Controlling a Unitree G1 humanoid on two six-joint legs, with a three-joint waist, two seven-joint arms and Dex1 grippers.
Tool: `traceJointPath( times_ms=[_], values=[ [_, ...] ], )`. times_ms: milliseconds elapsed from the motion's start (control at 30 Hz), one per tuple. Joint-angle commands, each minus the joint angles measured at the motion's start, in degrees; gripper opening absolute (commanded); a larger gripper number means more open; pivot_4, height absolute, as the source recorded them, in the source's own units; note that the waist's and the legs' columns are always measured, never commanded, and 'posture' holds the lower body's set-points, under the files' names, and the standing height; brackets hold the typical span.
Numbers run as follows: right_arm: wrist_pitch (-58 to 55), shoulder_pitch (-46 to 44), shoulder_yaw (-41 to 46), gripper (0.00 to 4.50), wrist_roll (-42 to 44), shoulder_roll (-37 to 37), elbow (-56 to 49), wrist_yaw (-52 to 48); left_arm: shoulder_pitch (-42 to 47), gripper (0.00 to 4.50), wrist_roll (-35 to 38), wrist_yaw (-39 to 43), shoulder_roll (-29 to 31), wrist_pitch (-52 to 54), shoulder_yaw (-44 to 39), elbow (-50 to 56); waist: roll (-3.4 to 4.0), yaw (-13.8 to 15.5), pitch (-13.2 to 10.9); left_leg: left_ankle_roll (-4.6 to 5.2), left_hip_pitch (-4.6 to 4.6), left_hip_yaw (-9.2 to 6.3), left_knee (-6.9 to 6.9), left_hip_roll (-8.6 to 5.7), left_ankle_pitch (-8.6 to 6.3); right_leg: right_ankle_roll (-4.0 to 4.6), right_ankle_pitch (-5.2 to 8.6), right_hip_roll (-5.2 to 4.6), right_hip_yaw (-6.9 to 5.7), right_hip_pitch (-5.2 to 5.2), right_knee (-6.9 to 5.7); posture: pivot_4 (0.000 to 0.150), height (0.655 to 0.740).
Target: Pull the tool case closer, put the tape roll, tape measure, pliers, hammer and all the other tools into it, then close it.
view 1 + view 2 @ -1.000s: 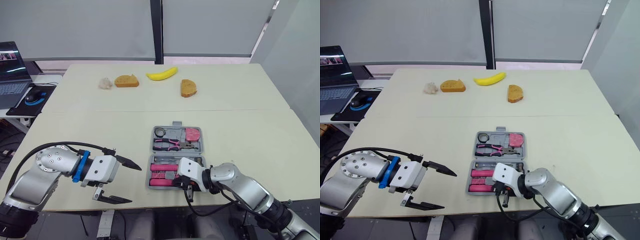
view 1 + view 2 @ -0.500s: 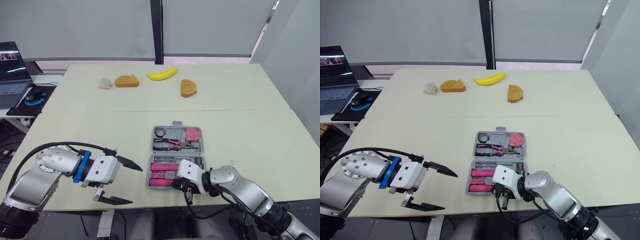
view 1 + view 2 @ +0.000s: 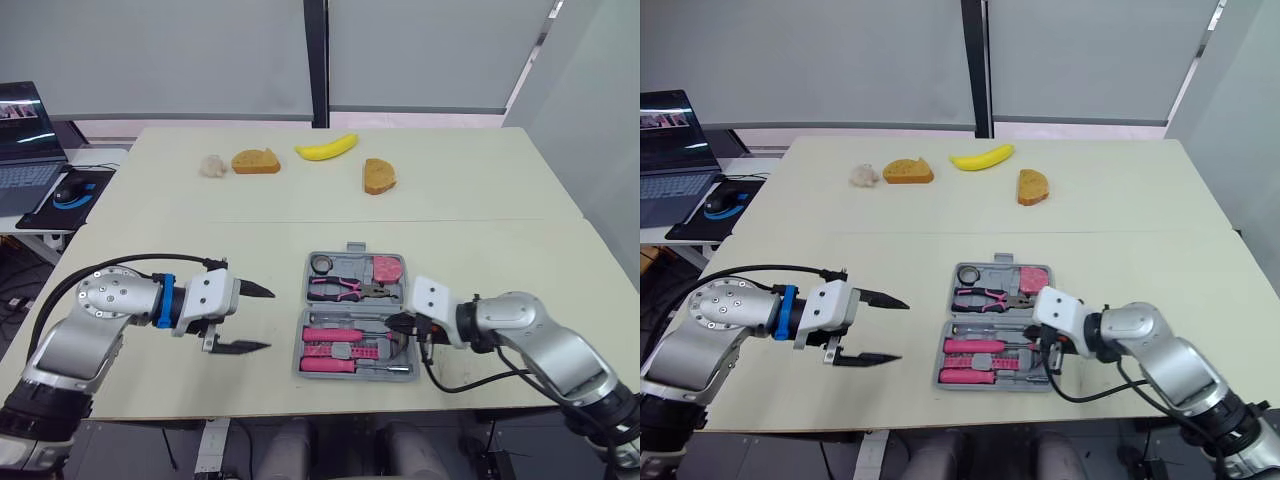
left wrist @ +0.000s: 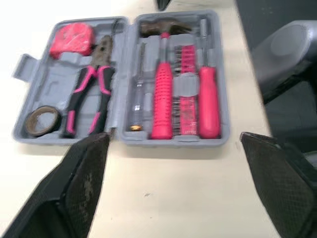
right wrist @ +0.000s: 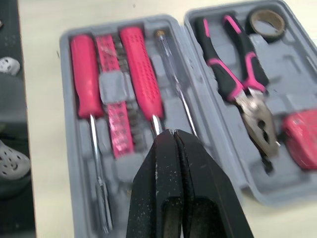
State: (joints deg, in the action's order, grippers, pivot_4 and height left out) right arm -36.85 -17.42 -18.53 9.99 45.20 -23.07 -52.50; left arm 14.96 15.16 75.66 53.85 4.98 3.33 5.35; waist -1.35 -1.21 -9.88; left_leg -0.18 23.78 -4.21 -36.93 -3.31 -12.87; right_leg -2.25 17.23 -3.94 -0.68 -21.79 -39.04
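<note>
Tool case (image 4: 49, 82) open, with pliers (image 5: 250, 99), hammer (image 4: 161, 99), tape roll (image 4: 29, 123), tape measure (image 4: 72, 39); left jaws spread; right jaws together

You are getting bright, even light across the table (image 3: 480, 250); it is falling soft and diffuse, and the pale blinds (image 3: 150, 60) behind are glowing evenly. The left gripper (image 3: 270, 319) is casting only a faint, soft-edged shadow on the tabletop beside it. In the left wrist view the far tabletop is washing out towards white, while the tool case (image 4: 54, 82) is showing no hard glare on its grey plastic.
</note>
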Motion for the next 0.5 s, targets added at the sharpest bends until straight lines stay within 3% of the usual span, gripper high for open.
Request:
traceJointPath(
  times_ms=[33, 167, 333, 500],
  values=[
    [4.9, 0.5, 3.7, 0.0, -2.6, 4.9, 2.8, -1.4, 3.1, 2.91, -4.6, -3.7, -1.4, -0.7, 1.5, -4.1, 0.0, 0.0, 0.0, 0.0, 0.0, 0.02, -0.01, -0.02, 0.0, 0.0, 0.0, 0.0, 0.0, 0.01, -0.01, 0.15, 0.74],
    [8.5, 1.2, 4.3, 0.0, -5.1, 7.4, 7.2, -1.3, 6.4, 1.6, -9.1, -7.0, -3.8, -1.9, 3.8, -9.2, -0.02, 0.0, 0.0, 0.0, 0.01, 0.03, -0.01, -0.01, 0.0, 0.0, 0.0, -0.01, 0.01, 0.01, 0.0, 0.15, 0.74],
    [13.1, -1.0, 0.5, 0.0, -11.9, 5.2, 16.7, 0.9, 10.2, 0.05, -19.1, -12.0, -8.4, -7.6, 10.9, -19.9, -0.03, -0.2, 0.0, 0.0, 0.01, 0.06, -0.02, -0.02, 0.0, 0.0, 0.0, 0.0, 0.02, 0.0, -0.04, 0.15, 0.74],
    [15.3, -2.6, -1.1, 0.0, -15.0, 2.6, 21.5, 0.5, 11.7, 0.05, -21.4, -14.4, -13.9, -8.4, 13.2, -25.0, -0.03, -0.3, 0.0, -0.01, 0.06, 0.13, -0.05, -0.03, 0.01, 0.0, -0.01, -0.01, 0.05, -0.08, -0.07, 0.15, 0.74]
  ],
)
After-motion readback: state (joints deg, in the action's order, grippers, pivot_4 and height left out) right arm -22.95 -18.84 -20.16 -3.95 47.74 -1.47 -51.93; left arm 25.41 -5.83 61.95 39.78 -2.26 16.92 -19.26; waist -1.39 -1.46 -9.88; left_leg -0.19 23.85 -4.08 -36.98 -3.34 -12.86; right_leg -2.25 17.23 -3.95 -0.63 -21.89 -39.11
